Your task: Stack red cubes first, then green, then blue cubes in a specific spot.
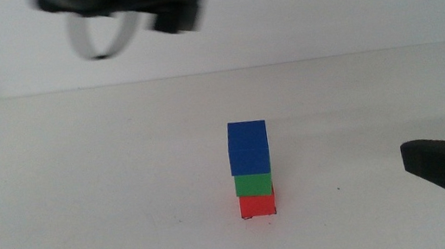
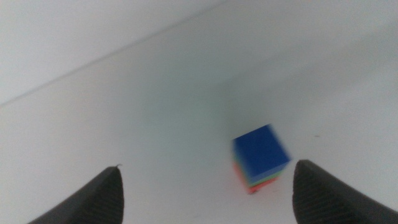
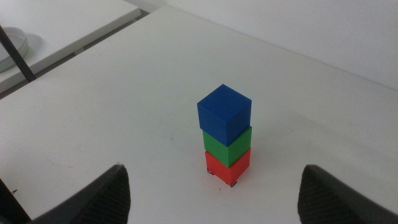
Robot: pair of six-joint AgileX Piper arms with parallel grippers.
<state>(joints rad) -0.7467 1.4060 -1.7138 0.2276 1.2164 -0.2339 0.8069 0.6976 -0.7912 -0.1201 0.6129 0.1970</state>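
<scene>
A finished tower stands just below the centre of the middle view. The small matte bright-red cube (image 1: 257,204) rests on the white table (image 1: 109,184). The small matte bright-green cube (image 1: 254,184) sits on it, and the small matte deep-blue cube (image 1: 248,146) crowns the pile. Thin black pen corner marks (image 3: 222,181) peek out at the red cube's base, so the stack appears to occupy the specific spot.

The left gripper (image 2: 205,186) hangs blurred at the upper left of the middle view, well above the table. Its jaws are spread wide with nothing between them, and its wrist view looks down on the tower. The right gripper (image 3: 214,190) waits at the lower right edge of the middle view, well above the table. Its jaws are likewise spread and empty, well apart from the cubes.

The step in hand reads as clearing away after the last placement. To do it well, the left arm should travel up and away from the column, never sideways through it. The right arm should stay parked.

The tower's long axis runs vertically and points straight up. The blue cube looks turned slightly about that axis relative to the green one, and a corner edge faces the right wrist camera. The offset seems small, and no cube visibly overhangs.
</scene>
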